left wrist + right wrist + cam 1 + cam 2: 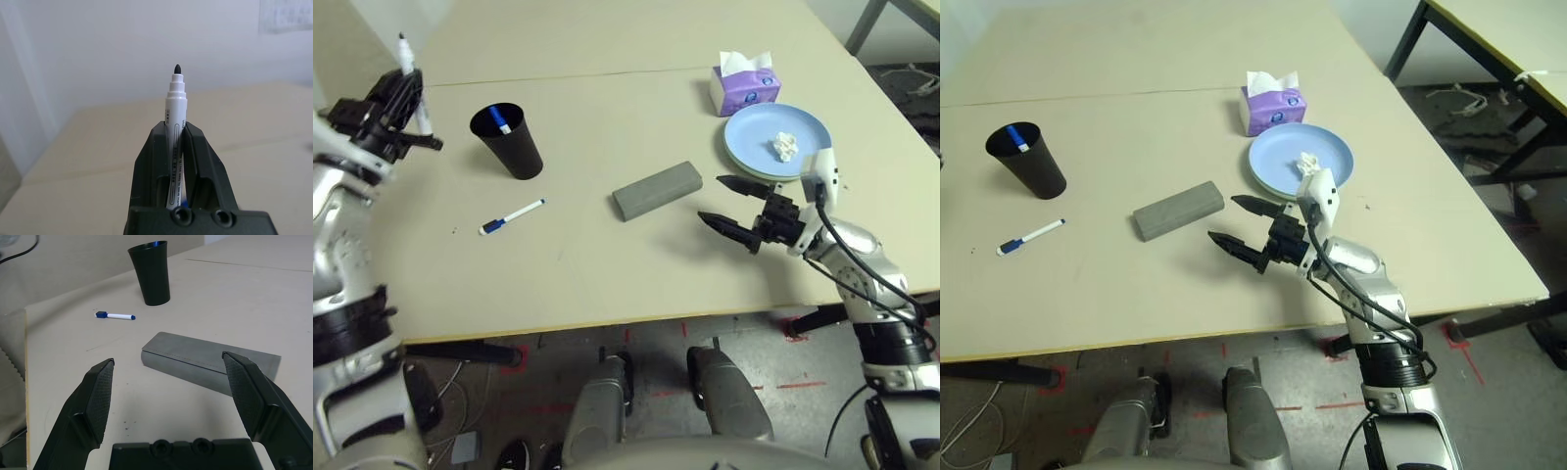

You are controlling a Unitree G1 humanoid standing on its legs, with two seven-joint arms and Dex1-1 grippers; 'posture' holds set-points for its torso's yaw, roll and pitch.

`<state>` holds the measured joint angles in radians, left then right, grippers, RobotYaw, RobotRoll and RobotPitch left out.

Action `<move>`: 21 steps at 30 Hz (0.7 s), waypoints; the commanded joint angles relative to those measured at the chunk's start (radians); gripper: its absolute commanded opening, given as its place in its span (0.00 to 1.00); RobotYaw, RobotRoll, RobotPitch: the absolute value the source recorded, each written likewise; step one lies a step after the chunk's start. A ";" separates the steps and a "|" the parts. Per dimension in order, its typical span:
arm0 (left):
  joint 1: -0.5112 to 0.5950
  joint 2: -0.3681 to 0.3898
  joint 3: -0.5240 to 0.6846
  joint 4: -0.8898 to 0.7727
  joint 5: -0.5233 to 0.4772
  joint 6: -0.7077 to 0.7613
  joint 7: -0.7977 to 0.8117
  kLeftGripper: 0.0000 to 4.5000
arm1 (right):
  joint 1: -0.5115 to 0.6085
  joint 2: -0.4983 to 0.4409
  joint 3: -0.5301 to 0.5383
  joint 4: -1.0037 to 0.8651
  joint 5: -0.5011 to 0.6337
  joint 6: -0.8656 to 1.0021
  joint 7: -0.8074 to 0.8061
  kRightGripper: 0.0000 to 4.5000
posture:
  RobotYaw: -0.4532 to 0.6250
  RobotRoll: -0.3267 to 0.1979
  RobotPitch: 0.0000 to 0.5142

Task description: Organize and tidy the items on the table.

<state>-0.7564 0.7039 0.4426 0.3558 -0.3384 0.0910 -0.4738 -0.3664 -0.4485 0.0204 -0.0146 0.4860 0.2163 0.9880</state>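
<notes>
White marker (pixel 176 105) in left hand (pixel 175 126), black cup (pixel 517 147) to its right
Long axis near upright, dark tip up, pinched; likely next, rightward to the cup on the counter (pixel 578 284); the right hand (pixel 711 198) stands wide beside the grey case (pixel 656 191)

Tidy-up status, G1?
Partly done: a blue-capped marker stands in the black cup.
In hand: the left fingers grip an uncapped marker.
Left: the capped marker and glasses case lie loose; crumpled tissue sits on the blue plate. Right fingers open, empty.
</notes>
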 commanded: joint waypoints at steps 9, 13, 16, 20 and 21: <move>-0.194 -0.043 -0.091 0.445 0.073 -0.283 -0.058 0.06 | 0.048 -0.034 -0.002 -0.064 -0.001 0.010 0.008 1.00 | 0.12 0.62 0.42; -0.187 -0.063 -0.095 0.480 0.069 -0.311 -0.060 0.06 | 0.055 -0.041 -0.006 -0.081 0.004 0.016 0.006 1.00 | 0.11 0.62 0.42; -0.171 -0.072 -0.094 0.484 0.065 -0.320 -0.056 0.06 | 0.056 -0.047 -0.008 -0.088 0.007 0.019 0.007 1.00 | 0.11 0.62 0.41; -0.116 -0.078 -0.081 0.435 0.049 -0.309 -0.047 0.06 | 0.051 -0.053 -0.012 -0.089 0.009 0.020 0.011 1.00 | 0.12 0.62 0.41; -0.102 -0.078 -0.078 0.421 0.045 -0.305 -0.043 0.06 | 0.050 -0.054 -0.011 -0.088 0.008 0.019 0.013 1.00 | 0.12 0.62 0.41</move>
<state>-0.8860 0.6268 0.3504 0.8005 -0.2840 -0.2170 -0.5236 -0.3272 -0.4940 0.0150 -0.0881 0.4928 0.2282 0.9920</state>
